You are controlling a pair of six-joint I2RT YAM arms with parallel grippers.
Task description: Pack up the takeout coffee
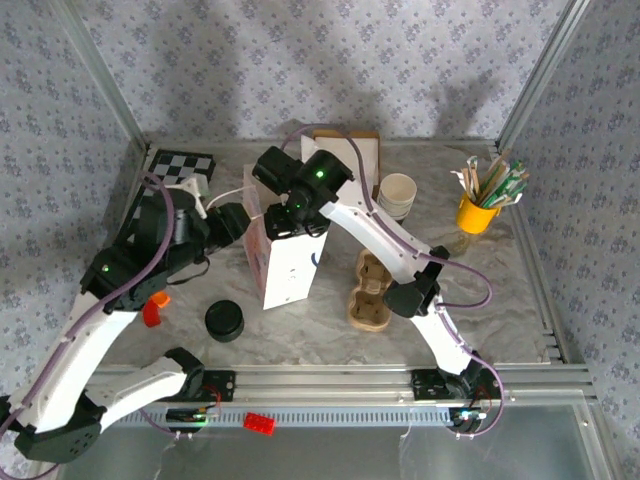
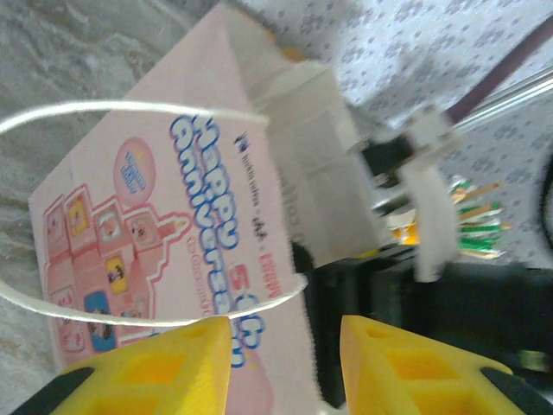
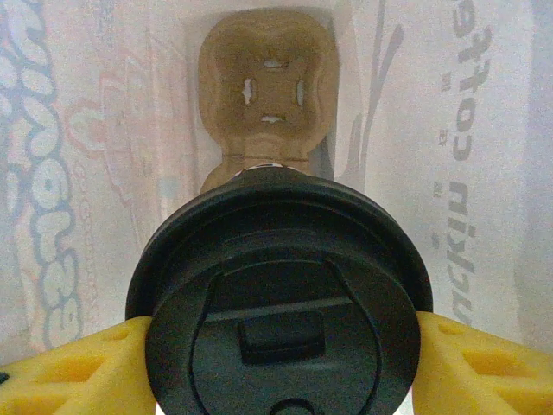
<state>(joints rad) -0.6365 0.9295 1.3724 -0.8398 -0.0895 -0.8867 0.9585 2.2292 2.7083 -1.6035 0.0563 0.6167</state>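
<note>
Caught at the loading step, with right claw [image 3: 278, 367] clenched on the lidded coffee cup [image 3: 281, 294] inside the bag [image 1: 290, 265], above the cardboard carrier [image 3: 263, 86] at upper centre, left claw [image 2: 285, 354] spread beside; next, probably lower into a socket, then release.

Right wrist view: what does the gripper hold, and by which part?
The takeout coffee, held by the right gripper at opposite sides of its black lid.

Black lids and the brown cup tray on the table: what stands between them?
The paper bag stands between the black lids and the cardboard cup tray, as the top view shows.
</note>
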